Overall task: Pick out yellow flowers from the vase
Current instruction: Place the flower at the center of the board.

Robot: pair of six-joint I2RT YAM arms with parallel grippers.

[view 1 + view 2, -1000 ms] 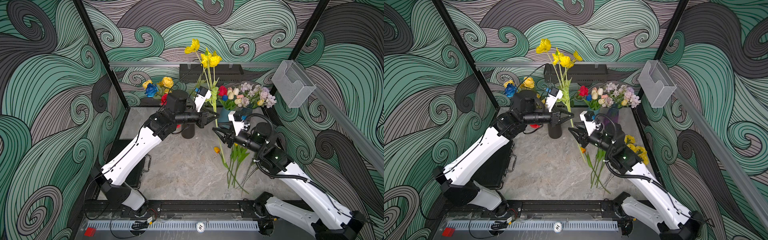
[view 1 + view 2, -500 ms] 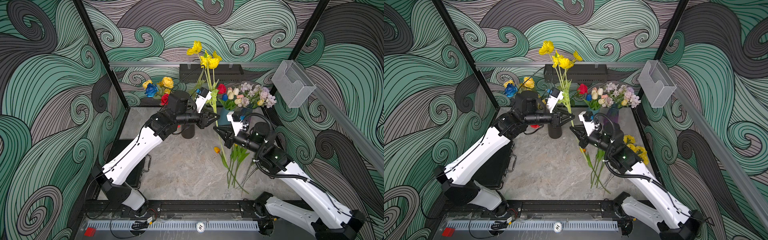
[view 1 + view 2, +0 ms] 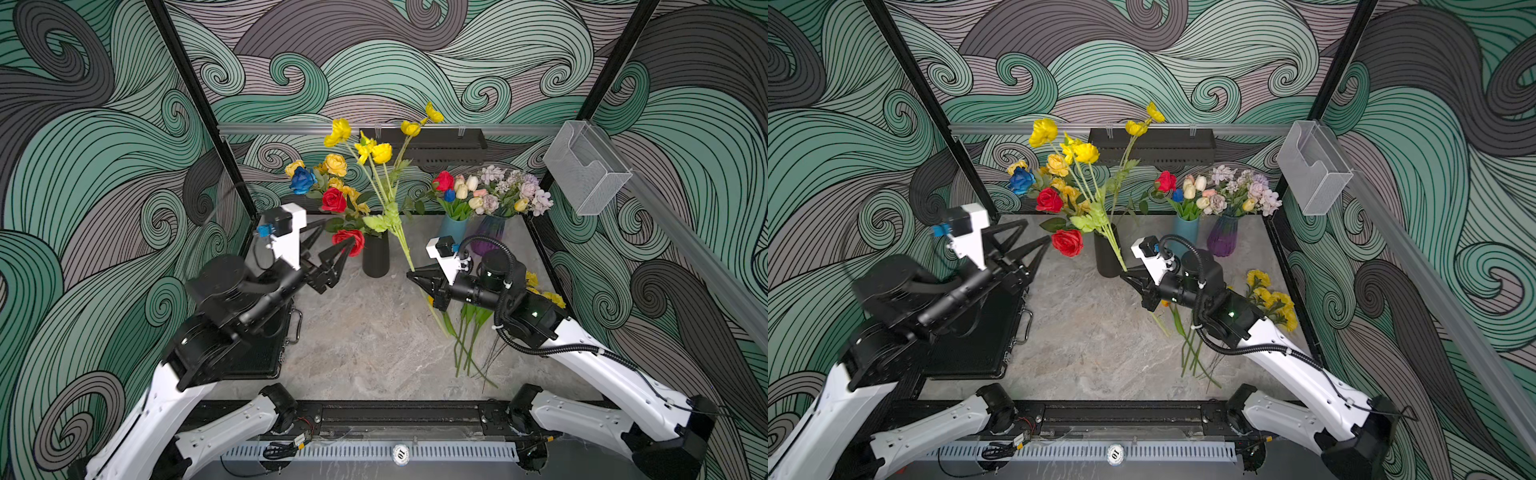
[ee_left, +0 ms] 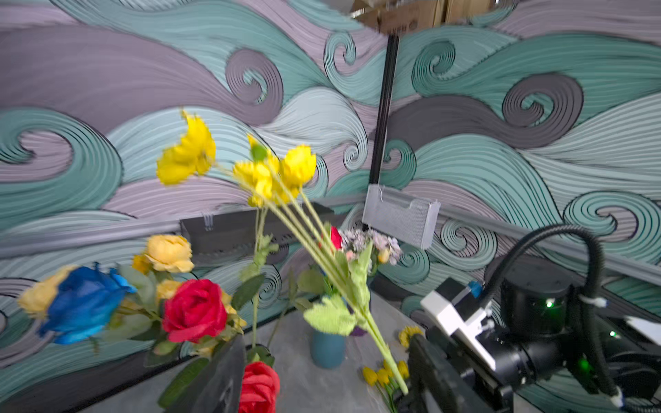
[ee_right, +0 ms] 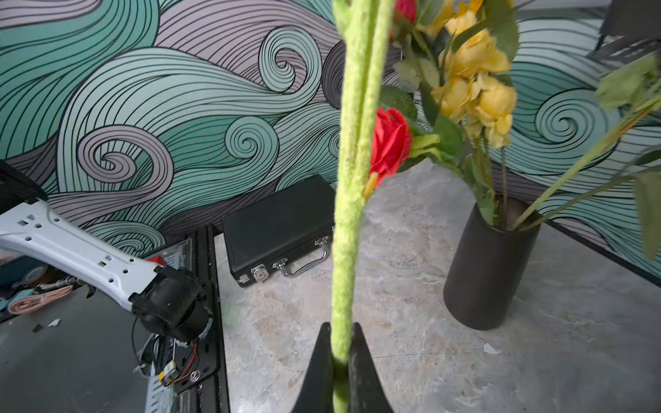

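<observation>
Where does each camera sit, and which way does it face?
Top views: high in front, looking down at the table; left gripper and right gripper show.
Left wrist: on the left arm, facing the yellow spray; both own fingers show.
Right wrist: on the right arm, looking along its shut fingers at the black vase.
Shared: both wrist views show the yellow spray's stem.

White-linked, black-jointed left arm (image 3: 158,399) and right arm (image 3: 615,374), angled inward toward each other.
Left elbow bent, wrist raised, left pincer (image 3: 337,237) with both tapered black fingers spread wide, nothing between them. Right forearm low and stretched forward, right pincer (image 3: 411,275) with jaws pressed together on the fuzzy light-green stem of a tall yellow flower spray (image 5: 345,214).
</observation>
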